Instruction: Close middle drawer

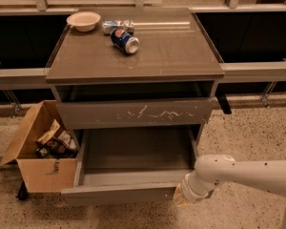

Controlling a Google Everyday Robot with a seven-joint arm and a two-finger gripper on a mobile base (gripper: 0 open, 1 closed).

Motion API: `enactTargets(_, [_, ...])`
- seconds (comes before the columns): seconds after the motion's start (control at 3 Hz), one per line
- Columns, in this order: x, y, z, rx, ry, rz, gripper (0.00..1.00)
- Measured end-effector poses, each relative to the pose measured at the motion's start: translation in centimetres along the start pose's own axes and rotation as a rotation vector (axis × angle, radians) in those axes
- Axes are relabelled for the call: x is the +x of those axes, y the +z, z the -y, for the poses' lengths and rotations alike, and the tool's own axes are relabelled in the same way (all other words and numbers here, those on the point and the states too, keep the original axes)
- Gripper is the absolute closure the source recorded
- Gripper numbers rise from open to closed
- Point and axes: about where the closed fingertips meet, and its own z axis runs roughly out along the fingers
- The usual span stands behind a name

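Note:
The middle drawer (119,193) is a wide, shallow grey drawer with a plain front. It stands pulled far out of the cabinet, low in the camera view, and its inside is bare. My gripper (180,197) is at the right end of the drawer's front, at or just in front of its face. My white arm (238,173) reaches in from the right. I cannot tell whether the gripper touches the front.
Above it, a grey drawer front with white scratches (133,112) sits slightly out. The cabinet top (181,51) holds a bowl (83,20), a blue can (125,41) and a silver can lying on its side. An open cardboard box (35,173) with snack packets stands on the floor at the left.

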Motion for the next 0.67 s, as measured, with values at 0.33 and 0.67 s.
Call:
enactTargets(0.33, [0.00,0.00,0.00,0.000,0.000,0.000,0.36])
enactTargets(0.67, [0.00,0.00,0.00,0.000,0.000,0.000,0.12])
